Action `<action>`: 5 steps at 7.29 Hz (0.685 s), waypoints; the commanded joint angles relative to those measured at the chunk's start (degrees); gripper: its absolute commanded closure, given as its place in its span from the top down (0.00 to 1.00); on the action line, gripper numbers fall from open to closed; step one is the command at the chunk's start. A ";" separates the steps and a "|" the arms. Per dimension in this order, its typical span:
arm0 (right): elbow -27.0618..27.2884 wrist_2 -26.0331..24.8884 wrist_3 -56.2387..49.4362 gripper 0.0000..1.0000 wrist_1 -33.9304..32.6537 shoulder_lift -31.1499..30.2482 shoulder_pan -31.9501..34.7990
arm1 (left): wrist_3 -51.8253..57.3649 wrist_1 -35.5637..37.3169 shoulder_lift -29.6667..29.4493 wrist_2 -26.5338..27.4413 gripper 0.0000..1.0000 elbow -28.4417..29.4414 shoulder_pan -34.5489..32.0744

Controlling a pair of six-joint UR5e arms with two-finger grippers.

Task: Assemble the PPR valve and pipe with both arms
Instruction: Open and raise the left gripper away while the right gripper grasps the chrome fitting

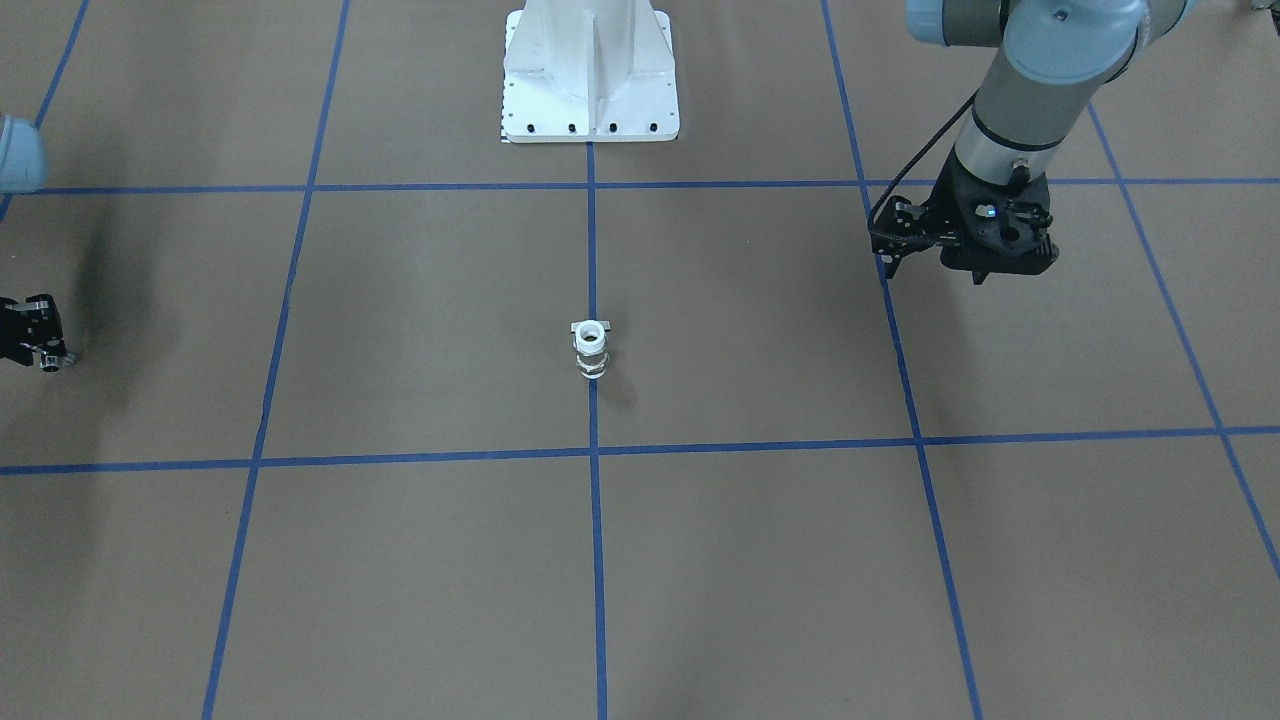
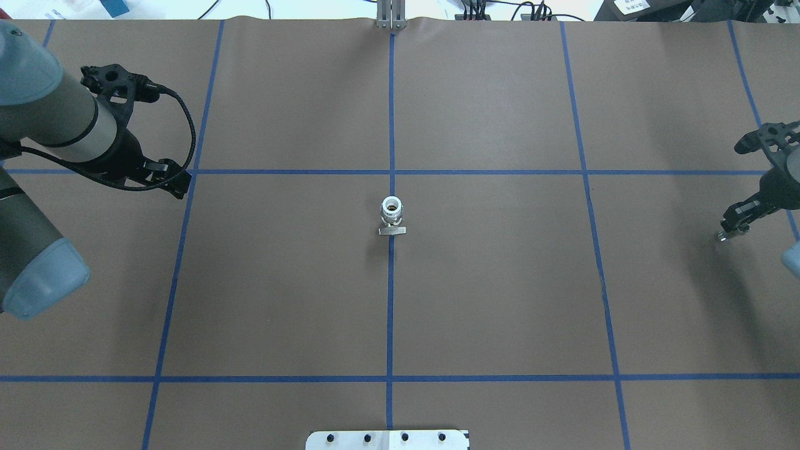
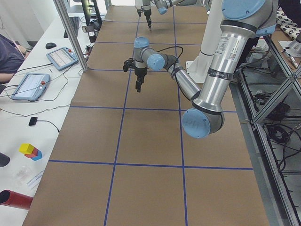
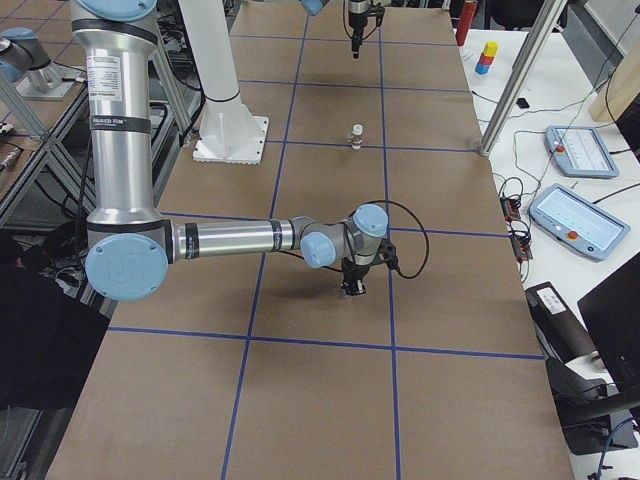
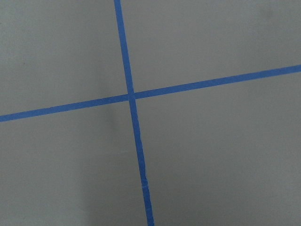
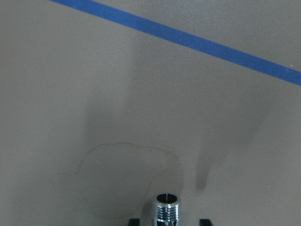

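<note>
My right gripper pinches the pipe. Next my left gripper, whose jaw state I cannot tell, must grab the valve.

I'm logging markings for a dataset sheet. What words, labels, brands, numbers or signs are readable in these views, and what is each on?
No text can be read in any view.
Label on the left arm: too small to read.
Label on the right arm: too small to read.
Tablet screens: blurred.
PPR valve and pipe: no markings show.
</note>
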 commanded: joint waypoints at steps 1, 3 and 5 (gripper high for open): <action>0.02 -0.07 -0.17 0.42 0.00 -0.49 -0.09 | -0.03 -0.06 -0.07 0.01 0.99 0.19 0.08; 0.02 -0.07 -0.09 0.26 0.00 -0.49 -0.09 | -0.30 0.02 -0.34 0.01 0.99 0.46 0.25; 0.10 -0.07 -0.09 0.00 0.00 -0.49 -0.09 | -0.21 0.02 -0.43 0.01 0.99 0.46 0.25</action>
